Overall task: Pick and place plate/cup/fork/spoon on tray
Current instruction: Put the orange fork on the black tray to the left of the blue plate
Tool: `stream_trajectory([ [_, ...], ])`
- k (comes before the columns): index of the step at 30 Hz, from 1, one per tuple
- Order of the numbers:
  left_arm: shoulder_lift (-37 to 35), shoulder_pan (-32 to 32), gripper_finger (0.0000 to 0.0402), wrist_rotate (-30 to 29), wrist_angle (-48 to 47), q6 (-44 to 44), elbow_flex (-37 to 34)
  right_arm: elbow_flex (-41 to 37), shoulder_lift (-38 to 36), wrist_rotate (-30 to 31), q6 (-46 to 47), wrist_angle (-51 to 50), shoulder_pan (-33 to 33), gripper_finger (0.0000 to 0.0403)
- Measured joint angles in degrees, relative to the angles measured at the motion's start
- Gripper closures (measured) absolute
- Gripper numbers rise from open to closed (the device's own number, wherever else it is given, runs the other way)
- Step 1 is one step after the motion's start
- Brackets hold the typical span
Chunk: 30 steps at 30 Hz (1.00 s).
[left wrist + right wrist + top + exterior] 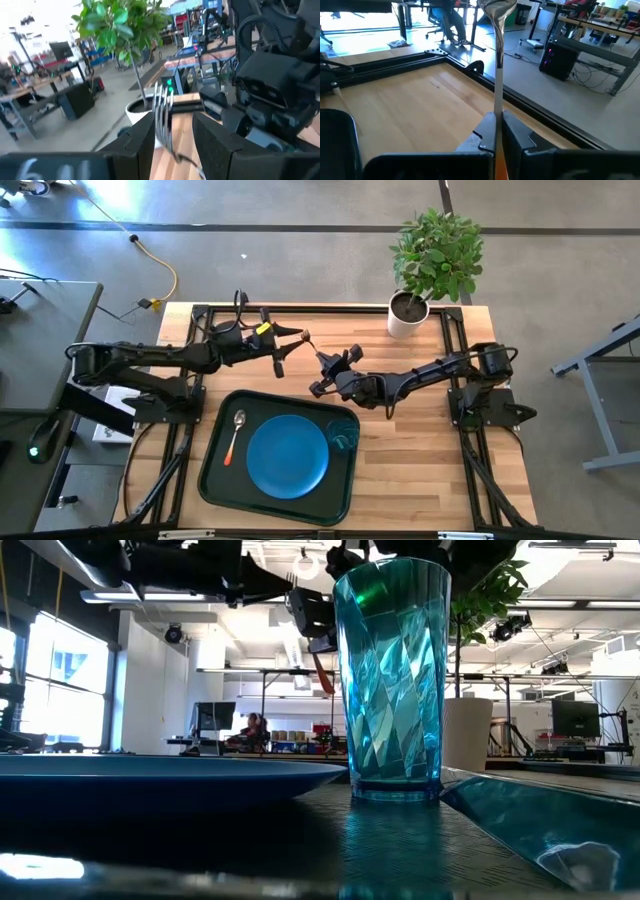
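On the large dark green rimmed tray (215, 470), at the wooden tabletop's (420, 450) near edge, lie the round blue plate (287, 457) and the orange-handled metal spoon (234, 437). The translucent teal cup (343, 436) stands there too. Beyond the tray, the right jaws clamp the orange-handled fork (497, 75). The left jaws stand parted around its tines.

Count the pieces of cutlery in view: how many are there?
2. The spoon lies on the tray, left of the plate. The fork is in the air over the table, gripped by the right tool, its tines between the open left tool's fingers. More could be hidden.
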Motion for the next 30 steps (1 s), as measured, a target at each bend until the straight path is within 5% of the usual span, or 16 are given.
stream_trajectory([
  [5,2.7,0.0,0.0293,-1.1,4.5,-1.2,0.0,0.0,0.0,-0.8,0.0,0.1,0.0,0.0403],
  [11,3.6,0.2,0.0383,-1.8,3.9,-1.6,0.0,0.0,0.0,-2.6,3.2,0.1,0.0,0.0394],
  [15,1.7,0.2,0.0393,-1.8,0.3,0.1,0.0,0.0,-0.1,-0.7,2.2,0.1,0.1,0.0365],
  [22,-9.0,0.7,0.0399,-2.9,-30.8,2.9,3.7,0.0,-1.7,3.8,0.1,0.3,1.9,0.0313],
  [26,-11.8,1.9,0.0399,9.9,-52.8,-1.5,7.0,0.0,-4.4,4.6,-1.0,0.2,2.7,0.0301],
  [30,-11.9,1.3,0.0400,22.9,-62.8,-6.4,5.6,0.0,-6.7,4.2,-1.9,-1.8,3.2,0.0300],
])
